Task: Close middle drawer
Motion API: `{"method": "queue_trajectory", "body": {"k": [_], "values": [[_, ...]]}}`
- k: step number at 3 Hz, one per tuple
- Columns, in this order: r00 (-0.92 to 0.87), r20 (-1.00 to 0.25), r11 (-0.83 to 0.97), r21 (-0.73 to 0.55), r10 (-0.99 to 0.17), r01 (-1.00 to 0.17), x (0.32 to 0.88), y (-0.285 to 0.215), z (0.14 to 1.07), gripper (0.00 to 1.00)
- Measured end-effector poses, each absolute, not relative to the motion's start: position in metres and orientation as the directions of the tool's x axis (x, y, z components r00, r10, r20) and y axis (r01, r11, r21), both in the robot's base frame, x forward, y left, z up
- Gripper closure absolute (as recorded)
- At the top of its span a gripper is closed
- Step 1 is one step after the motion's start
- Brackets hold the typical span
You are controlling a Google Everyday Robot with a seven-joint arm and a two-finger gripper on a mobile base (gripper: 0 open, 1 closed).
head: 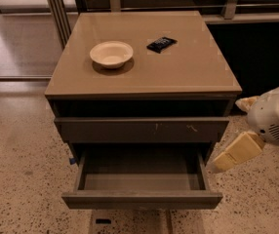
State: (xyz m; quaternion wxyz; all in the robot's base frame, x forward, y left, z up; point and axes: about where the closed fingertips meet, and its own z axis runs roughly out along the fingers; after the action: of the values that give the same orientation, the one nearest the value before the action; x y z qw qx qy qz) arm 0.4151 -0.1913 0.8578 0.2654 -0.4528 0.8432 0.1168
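Observation:
The middle drawer [142,199] is the grey-brown, plain-fronted one pulled far out of the cabinet, and it is empty inside. Above it sits the wider drawer front [142,129] with pale scratch marks, nearly flush. The speckled floor shows below at the frame's bottom edge. My gripper [237,152], cream with a white wrist, hangs at the right of the cabinet, beside the open drawer's right side and apart from it. It holds nothing.
On the tan cabinet top [193,67] stand a cream bowl [111,53] and a small black packet [162,44]. The speckled floor [17,179] surrounds the cabinet. A metal railing [56,13] and dark shelving run along the back.

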Motion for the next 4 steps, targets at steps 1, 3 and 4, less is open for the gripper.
{"method": "queue_trajectory", "body": {"k": [1, 3, 4], "values": [[-0.494, -0.635, 0.634, 0.01, -0.594, -0.773, 0.442, -0.178, 0.818, 0.0], [-0.474, -0.671, 0.671, -0.046, -0.569, -0.74, 0.464, -0.183, 0.825, 0.41], [-0.474, -0.671, 0.671, -0.046, -0.569, -0.74, 0.464, -0.183, 0.825, 0.63]]}}
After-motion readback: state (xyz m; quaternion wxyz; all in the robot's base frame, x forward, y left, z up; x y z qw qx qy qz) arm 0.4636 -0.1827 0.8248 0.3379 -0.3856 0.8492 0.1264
